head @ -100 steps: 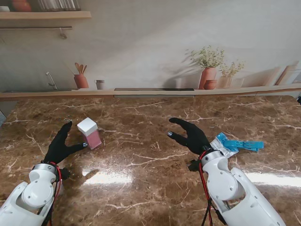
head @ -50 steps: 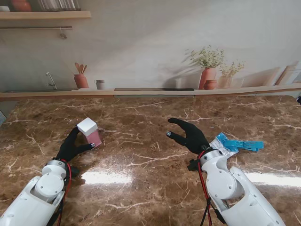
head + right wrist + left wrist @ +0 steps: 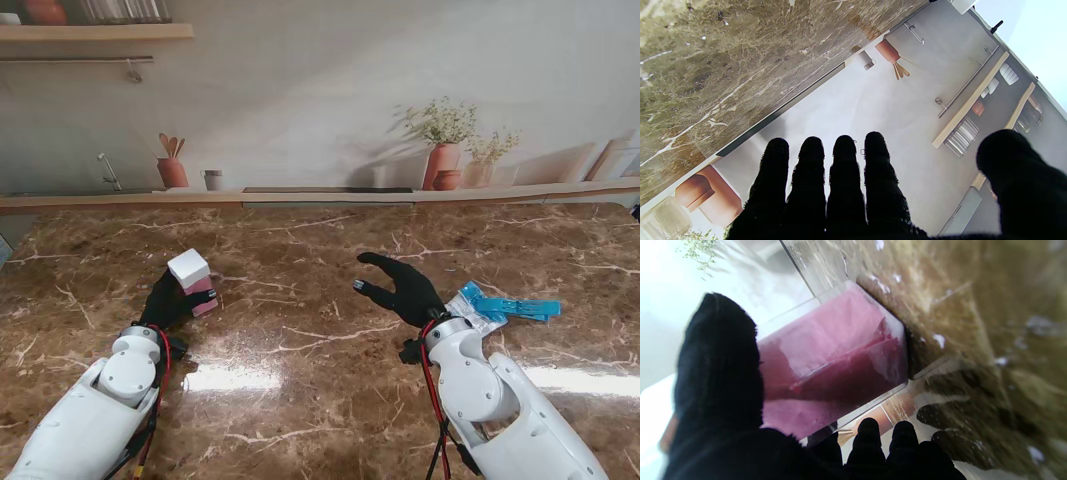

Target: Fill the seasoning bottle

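The seasoning bottle (image 3: pixel 196 284) is a clear square jar with a white cap and pink contents, standing on the marble table left of centre. My left hand (image 3: pixel 166 301) is open round it from the near side. In the left wrist view the thumb (image 3: pixel 718 363) lies across one face of the bottle (image 3: pixel 840 353) and the fingertips (image 3: pixel 868 436) curl at its opposite edge. My right hand (image 3: pixel 405 290) hovers open right of centre, fingers spread (image 3: pixel 843 173), holding nothing. A blue and clear refill pouch (image 3: pixel 505 306) lies flat just right of that hand.
The brown marble table (image 3: pixel 320 370) ends at a wooden ledge (image 3: pixel 320 197) along the back wall. Terracotta pots with plants (image 3: pixel 445 160) and a utensil pot (image 3: pixel 172 170) appear on the wall behind the ledge.
My left hand has moved right and forward up to the bottle and brought its open thumb and fingers round it; the bottle shifted slightly. The right hand has barely moved.
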`<state>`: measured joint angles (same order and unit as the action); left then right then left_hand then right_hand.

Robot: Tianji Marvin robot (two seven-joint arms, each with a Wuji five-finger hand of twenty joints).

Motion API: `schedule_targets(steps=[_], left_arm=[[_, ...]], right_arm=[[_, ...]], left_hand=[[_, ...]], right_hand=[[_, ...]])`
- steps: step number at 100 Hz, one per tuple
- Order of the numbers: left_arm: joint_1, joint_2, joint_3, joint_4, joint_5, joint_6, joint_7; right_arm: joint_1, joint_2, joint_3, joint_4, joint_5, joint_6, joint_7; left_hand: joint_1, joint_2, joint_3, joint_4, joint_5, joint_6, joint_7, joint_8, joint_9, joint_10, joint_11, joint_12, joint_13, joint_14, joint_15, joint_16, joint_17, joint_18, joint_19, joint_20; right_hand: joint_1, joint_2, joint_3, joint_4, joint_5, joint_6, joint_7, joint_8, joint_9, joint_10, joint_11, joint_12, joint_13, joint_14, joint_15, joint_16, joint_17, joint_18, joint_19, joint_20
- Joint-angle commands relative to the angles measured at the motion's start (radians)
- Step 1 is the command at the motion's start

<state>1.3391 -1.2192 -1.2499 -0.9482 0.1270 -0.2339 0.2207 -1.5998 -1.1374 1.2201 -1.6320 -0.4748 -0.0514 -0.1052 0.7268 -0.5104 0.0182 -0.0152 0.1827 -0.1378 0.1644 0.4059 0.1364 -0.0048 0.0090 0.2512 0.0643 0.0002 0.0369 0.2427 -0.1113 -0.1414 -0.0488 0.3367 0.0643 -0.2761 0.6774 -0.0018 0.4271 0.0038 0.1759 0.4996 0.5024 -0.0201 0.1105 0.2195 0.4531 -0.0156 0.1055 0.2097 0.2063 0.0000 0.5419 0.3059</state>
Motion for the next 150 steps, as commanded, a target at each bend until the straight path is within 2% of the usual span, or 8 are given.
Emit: schedule_targets(steps=[1,15,21,37,75,96,122,150], left_arm=[[-0.009,-0.022,0.018,0.027,-0.005,0.004,-0.006],[-0.033,-0.039,0.037,0.067,-0.021,-0.010,0.027],[-0.037,-0.045,0.041,0.076,-0.029,-0.018,0.039],[-0.039,-0.065,0.042,0.082,-0.064,-0.047,0.085],[0.020,-0.053,0.015,-0.065,-0.030,-0.053,0.132],[0.050,-0.033,0.028,-0.181,0.041,-0.033,0.127],[0.073,-0.008,0.083,-0.320,0.070,-0.047,0.055],[0.067,0.011,0.186,-0.410,0.073,-0.057,-0.031]], right_arm=[[-0.002,0.000,-0.001,0.005,0.004,0.010,0.015],[0.005,0.001,-0.007,0.010,0.007,0.013,0.022],[0.007,0.001,-0.010,0.012,0.009,0.016,0.024],[0.011,0.001,-0.015,0.014,0.014,0.023,0.029],[0.005,0.000,-0.010,-0.001,-0.002,0.038,0.019],[-0.010,0.001,-0.001,-0.041,-0.047,0.088,0.007],[-0.034,0.014,0.021,-0.117,-0.118,0.123,0.039],[-0.077,0.039,0.060,-0.217,-0.206,0.095,0.127]], left_hand=[[0.025,-0.007,-0.016,-0.023,0.029,-0.059,0.038,0.018,-0.016,-0.029,0.011,0.018,-0.024,0.016,-0.014,0.020,0.077,0.112,0.107,0.020],[0.052,-0.007,0.034,-0.021,0.137,-0.081,0.226,0.081,-0.002,-0.024,0.044,0.044,-0.026,0.025,-0.002,0.061,0.069,0.146,0.126,0.028],[-0.077,-0.079,0.387,-0.072,0.184,-0.092,0.321,0.130,0.009,-0.024,0.064,0.044,-0.025,0.026,0.002,0.086,0.062,0.159,0.140,0.074],[-0.035,-0.091,0.567,-0.092,0.333,-0.087,0.568,0.288,0.085,-0.061,0.175,0.040,0.014,0.017,0.035,0.115,0.052,0.165,0.184,0.151],[0.156,-0.034,0.545,-0.139,0.417,-0.126,0.808,0.582,0.772,-0.001,0.356,0.068,0.644,0.133,0.294,0.265,0.086,0.277,0.668,0.492],[0.123,-0.095,0.626,-0.139,0.436,-0.132,0.837,0.540,1.035,-0.005,0.360,0.489,0.829,0.196,0.541,0.458,0.156,0.301,0.960,0.501],[0.133,-0.131,0.644,-0.138,0.484,-0.118,0.819,0.477,1.053,0.012,0.358,0.553,0.836,0.209,0.564,0.496,0.176,0.279,0.999,0.474],[0.164,-0.088,0.655,-0.146,0.652,-0.074,0.773,0.052,1.040,0.049,0.335,0.614,0.823,0.231,0.558,0.519,0.174,0.274,1.015,0.426]], right_hand=[[0.014,-0.016,0.004,0.022,-0.007,-0.011,0.004,0.010,0.015,-0.017,0.006,0.013,0.012,-0.005,-0.004,0.020,0.001,-0.012,0.002,0.027],[0.015,-0.016,0.009,0.022,-0.007,-0.012,0.004,0.010,0.017,-0.017,0.006,0.014,0.011,-0.005,-0.004,0.020,0.002,-0.013,0.002,0.027],[0.015,-0.015,0.014,0.022,-0.006,-0.011,0.005,0.010,0.020,-0.018,0.007,0.014,0.013,-0.006,-0.004,0.020,0.002,-0.014,0.002,0.027],[0.012,-0.012,0.029,0.021,-0.004,-0.011,0.006,0.009,0.024,-0.018,0.008,0.015,0.013,-0.011,-0.004,0.019,0.002,-0.017,0.000,0.026],[0.013,-0.021,0.059,0.012,0.003,-0.013,0.010,0.009,0.031,-0.018,0.010,0.015,0.023,-0.010,-0.002,0.015,0.009,-0.013,0.003,0.024],[0.029,-0.089,0.111,-0.008,0.012,-0.012,0.016,0.007,0.054,-0.016,0.022,0.022,0.078,0.013,0.026,0.035,0.055,0.021,0.077,0.061],[0.141,-0.192,0.077,-0.031,-0.045,0.018,-0.017,-0.006,0.070,-0.012,0.050,0.061,0.162,0.025,0.084,0.101,0.102,0.055,0.178,0.126],[0.229,-0.300,-0.013,-0.037,-0.278,0.085,-0.218,-0.151,-0.099,-0.022,0.042,0.101,0.115,0.019,0.087,0.161,0.065,0.053,0.162,0.197]])
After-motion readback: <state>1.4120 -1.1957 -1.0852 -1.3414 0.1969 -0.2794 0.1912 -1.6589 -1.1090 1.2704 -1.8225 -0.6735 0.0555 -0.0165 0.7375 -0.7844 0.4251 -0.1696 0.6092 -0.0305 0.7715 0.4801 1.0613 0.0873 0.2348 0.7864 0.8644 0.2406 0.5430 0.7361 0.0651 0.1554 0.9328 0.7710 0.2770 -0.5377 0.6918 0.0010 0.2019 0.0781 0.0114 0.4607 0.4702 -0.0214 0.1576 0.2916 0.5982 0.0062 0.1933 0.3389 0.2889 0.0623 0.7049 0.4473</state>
